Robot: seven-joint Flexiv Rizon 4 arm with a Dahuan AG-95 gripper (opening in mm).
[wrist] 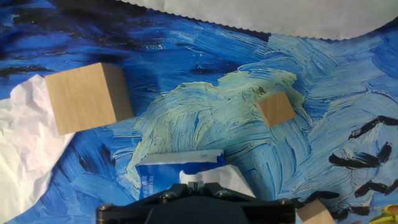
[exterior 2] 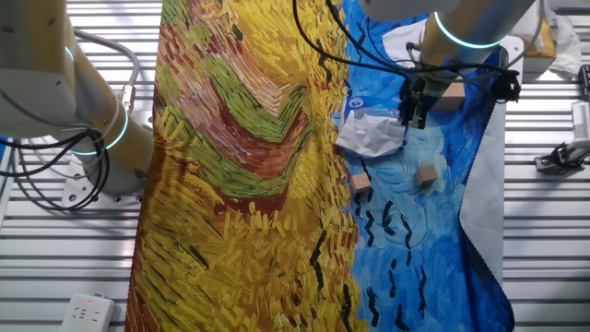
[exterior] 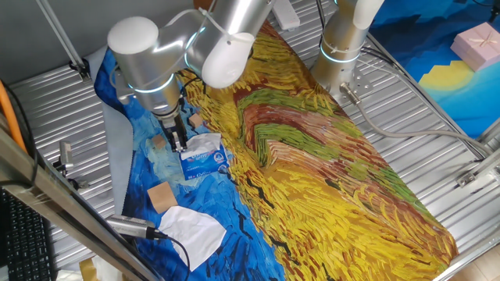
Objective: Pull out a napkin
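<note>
The blue-and-white tissue pack [exterior: 201, 164] lies on the blue part of the painted cloth; it also shows in the other fixed view [exterior 2: 367, 109] and in the hand view [wrist: 163, 171]. A white napkin [wrist: 219, 178] sticks up out of the pack, crumpled [exterior 2: 373, 138], [exterior: 205, 142]. My gripper [exterior: 179, 144] stands right over the pack's edge, fingers pressed together on the napkin [exterior 2: 411, 116], [wrist: 203, 185]. The part of the sheet between the fingers is hidden.
A second loose white sheet [exterior: 192, 226] lies on the cloth, at the left in the hand view [wrist: 22, 149]. Wooden blocks are around the pack: a big one [wrist: 87, 96], a small one [wrist: 275, 109], another [wrist: 314, 214]. A white fabric edge [wrist: 273, 15] lies beyond.
</note>
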